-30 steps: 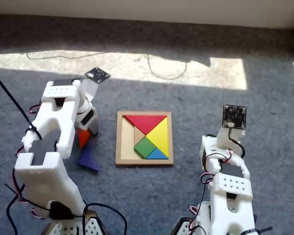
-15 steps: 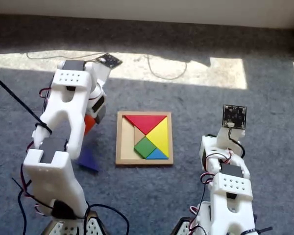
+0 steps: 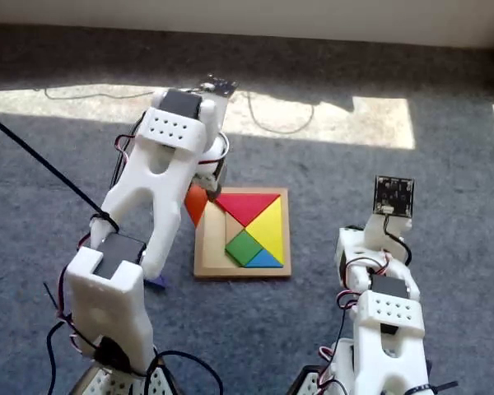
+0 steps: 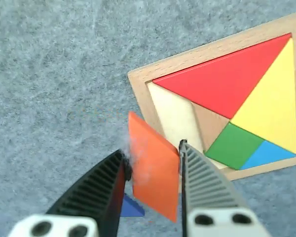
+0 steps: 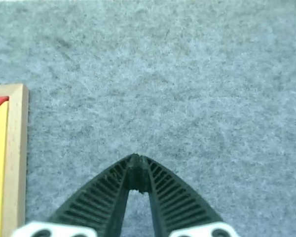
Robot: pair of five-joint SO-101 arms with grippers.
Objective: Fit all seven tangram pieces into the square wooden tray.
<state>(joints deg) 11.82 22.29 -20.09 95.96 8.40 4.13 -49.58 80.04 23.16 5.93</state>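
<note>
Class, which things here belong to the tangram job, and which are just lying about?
Job: square wooden tray; red triangle, yellow triangle, green square and light-blue triangle inside it; orange parallelogram held by the left gripper; dark-blue piece on the grey carpet.
Lying about: thin cable on the carpet behind the tray.

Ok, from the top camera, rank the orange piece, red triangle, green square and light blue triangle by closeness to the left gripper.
1. Orange piece, held in the left gripper, beside the tray.
2. Red triangle, far side of the tray.
3. Green square, lower middle.
4. Light blue triangle, near edge.
</note>
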